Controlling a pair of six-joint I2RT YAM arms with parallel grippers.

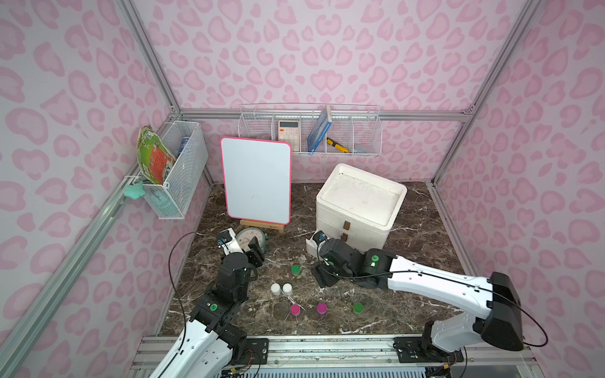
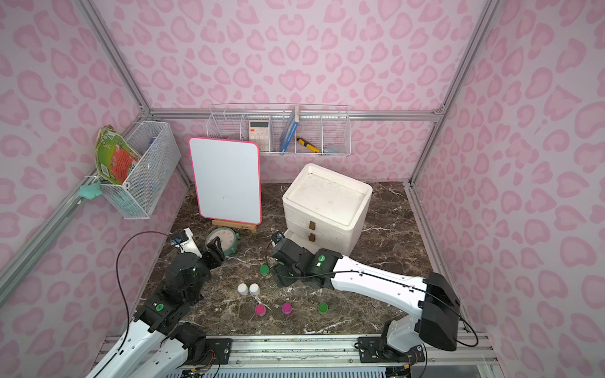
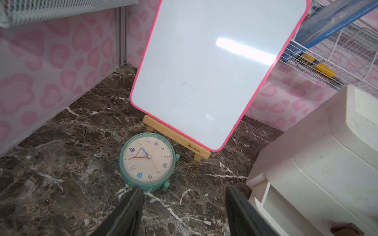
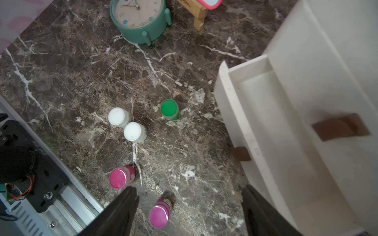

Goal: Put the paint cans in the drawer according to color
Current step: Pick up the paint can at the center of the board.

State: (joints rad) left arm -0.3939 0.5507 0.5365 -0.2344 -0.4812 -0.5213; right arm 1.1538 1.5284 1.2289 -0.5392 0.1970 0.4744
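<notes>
Six paint cans stand on the marble in both top views: a green one (image 1: 295, 269), two white ones touching (image 1: 275, 288) (image 1: 287, 287), two pink ones (image 1: 295, 309) (image 1: 321, 307) and a second green one (image 1: 357, 308). The white drawer chest (image 1: 370, 234) stands at the back right, with its bottom drawer (image 4: 225, 98) pulled out and empty. My right gripper (image 4: 188, 190) hovers open and empty beside that drawer, just behind a pink can (image 4: 160, 212). My left gripper (image 3: 184, 190) is open and empty, in front of the clock.
A teal alarm clock (image 3: 147, 161) lies flat in front of a pink-framed whiteboard (image 1: 257, 180) on a wooden easel. Wire baskets hang on the back wall (image 1: 311, 137) and on the left wall (image 1: 173, 170). The metal rail runs along the front edge.
</notes>
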